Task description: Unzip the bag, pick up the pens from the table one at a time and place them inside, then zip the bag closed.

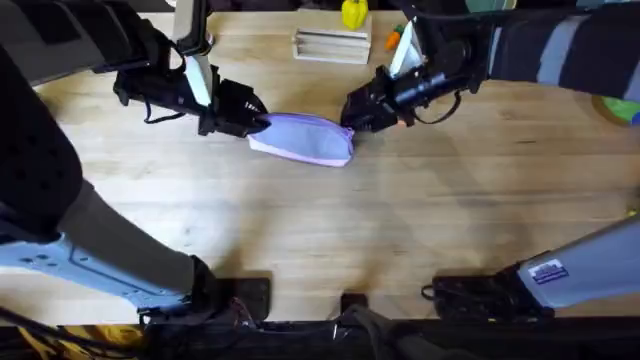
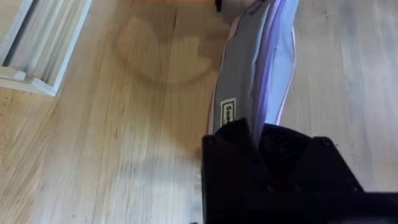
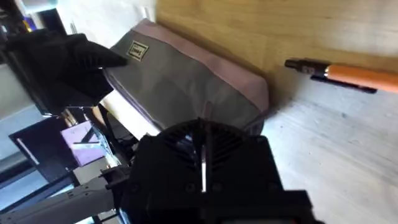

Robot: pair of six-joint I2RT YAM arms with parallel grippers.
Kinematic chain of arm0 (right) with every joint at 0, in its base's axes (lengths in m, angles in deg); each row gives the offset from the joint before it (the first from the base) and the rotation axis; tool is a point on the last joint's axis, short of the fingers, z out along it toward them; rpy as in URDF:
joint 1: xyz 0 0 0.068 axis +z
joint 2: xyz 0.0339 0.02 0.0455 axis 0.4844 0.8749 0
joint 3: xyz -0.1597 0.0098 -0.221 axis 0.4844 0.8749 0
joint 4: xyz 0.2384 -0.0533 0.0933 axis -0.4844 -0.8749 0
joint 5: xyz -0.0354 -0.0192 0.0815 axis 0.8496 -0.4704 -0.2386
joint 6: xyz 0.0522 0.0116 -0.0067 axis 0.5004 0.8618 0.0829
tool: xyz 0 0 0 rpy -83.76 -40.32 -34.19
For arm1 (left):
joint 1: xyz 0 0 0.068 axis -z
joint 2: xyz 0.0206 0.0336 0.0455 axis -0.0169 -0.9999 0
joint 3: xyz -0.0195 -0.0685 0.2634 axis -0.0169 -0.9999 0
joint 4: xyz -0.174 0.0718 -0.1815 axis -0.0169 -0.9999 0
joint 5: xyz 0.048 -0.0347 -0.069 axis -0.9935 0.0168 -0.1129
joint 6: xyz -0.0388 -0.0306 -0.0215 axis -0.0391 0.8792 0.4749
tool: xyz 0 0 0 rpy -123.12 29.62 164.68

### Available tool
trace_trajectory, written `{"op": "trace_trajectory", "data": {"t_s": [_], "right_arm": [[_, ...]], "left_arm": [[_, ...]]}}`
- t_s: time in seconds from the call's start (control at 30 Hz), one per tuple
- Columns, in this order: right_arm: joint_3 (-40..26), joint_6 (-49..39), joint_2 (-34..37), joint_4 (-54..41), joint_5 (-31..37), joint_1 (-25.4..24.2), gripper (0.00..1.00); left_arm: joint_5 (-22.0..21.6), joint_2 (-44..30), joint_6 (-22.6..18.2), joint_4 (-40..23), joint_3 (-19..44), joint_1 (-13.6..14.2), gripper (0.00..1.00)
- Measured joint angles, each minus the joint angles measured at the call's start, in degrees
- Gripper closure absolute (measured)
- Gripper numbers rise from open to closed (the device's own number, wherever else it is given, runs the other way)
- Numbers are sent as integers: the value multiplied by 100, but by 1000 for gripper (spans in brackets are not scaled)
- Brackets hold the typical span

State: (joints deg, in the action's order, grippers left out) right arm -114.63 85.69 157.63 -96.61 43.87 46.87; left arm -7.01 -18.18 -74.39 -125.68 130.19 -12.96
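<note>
Lavender fabric marks the bag (image 1: 303, 137), lying on the table (image 1: 330, 230) just above the centre of the overhead frame, with one arm at each end. The left gripper (image 1: 255, 123) is clamped on the bag's left end; the left wrist view confirms the fabric pinched between its fingers. The right gripper (image 1: 352, 118) sits at the bag's right end, its fingers drawn together, apparently on the zipper pull, though the pull itself cannot be made out. An orange pen (image 3: 348, 74) lies on the wood just beside the bag in the right wrist view, not yet collected. Judgement: the task is at its first step, the unzipping; whether the zipper has parted cannot be told. Loading pens and rezipping remain.
</note>
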Motion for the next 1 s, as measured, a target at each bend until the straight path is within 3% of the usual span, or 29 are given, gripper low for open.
{"op": "trace_trajectory", "data": {"t_s": [1.0], "right_arm": [[-85,-593,-671,-48,-385,-147,970]], "left_arm": [[0,0,0,20,0,0,960]]}}
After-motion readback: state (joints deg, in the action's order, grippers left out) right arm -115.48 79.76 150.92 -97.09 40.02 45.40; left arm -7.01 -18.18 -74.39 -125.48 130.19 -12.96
